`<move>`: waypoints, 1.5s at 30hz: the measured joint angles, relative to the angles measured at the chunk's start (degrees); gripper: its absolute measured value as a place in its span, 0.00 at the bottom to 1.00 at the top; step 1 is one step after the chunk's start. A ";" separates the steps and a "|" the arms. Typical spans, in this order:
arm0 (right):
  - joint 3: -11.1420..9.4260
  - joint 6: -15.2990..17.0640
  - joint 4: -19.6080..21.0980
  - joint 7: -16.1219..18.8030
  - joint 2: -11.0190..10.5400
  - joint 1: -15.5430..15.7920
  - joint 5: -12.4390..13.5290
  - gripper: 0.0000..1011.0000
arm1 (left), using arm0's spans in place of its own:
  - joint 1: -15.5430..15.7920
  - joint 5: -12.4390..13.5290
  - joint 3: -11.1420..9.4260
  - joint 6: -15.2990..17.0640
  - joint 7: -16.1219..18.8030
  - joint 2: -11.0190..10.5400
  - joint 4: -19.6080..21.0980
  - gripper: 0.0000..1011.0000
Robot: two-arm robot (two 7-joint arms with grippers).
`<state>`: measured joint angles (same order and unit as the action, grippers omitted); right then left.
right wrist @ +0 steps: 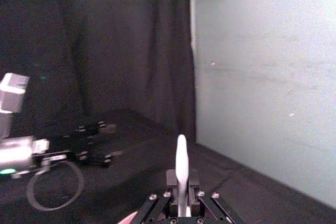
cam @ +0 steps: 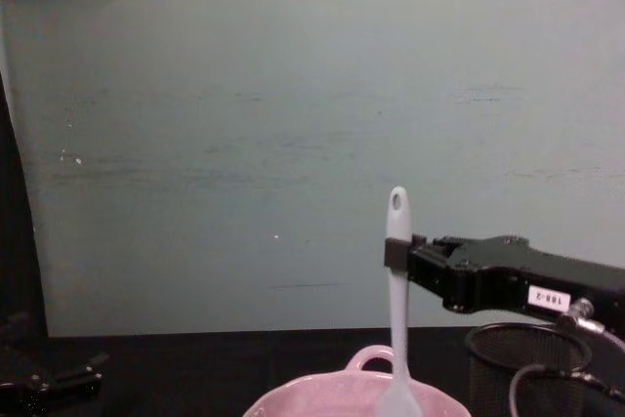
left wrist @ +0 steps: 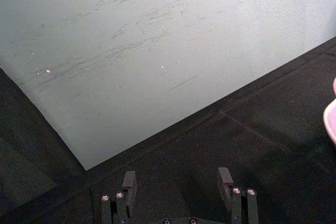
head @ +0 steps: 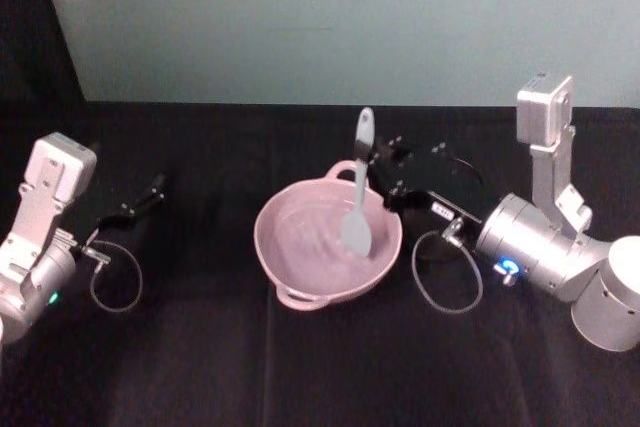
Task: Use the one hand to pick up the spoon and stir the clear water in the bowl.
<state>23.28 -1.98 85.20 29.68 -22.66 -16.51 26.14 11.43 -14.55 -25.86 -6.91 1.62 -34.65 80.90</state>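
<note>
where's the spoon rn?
Head view, centre: the spoon stands nearly upright, head down inside the pink bowl, handle clamped by the right gripper reaching in from the right. The left gripper is parked far left.

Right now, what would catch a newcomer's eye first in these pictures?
The white spoon stands nearly upright at the middle of the black table, its head dipped into the water of the pale pink bowl. The right hand reaches in from the right, shut on the spoon's handle below its tip. The left hand rests open far to the left, holding nothing.
</note>
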 joint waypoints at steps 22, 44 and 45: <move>5.23 -5.57 -9.59 -1.62 7.75 -5.30 -2.24 0.12 | 0.00 0.00 0.00 0.00 0.00 0.00 0.00 1.00; -0.86 -6.85 -7.85 -3.93 5.58 -3.08 -5.60 0.12 | 0.00 0.00 0.00 0.00 0.00 0.00 0.00 1.00; -1.19 -6.22 -6.33 -3.34 4.98 -2.16 -4.88 0.12 | 0.00 0.00 0.00 0.00 0.00 0.00 0.00 1.00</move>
<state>22.09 -8.20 78.87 26.34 -17.67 -18.67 21.25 11.43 -14.55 -25.86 -6.91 1.62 -34.65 80.90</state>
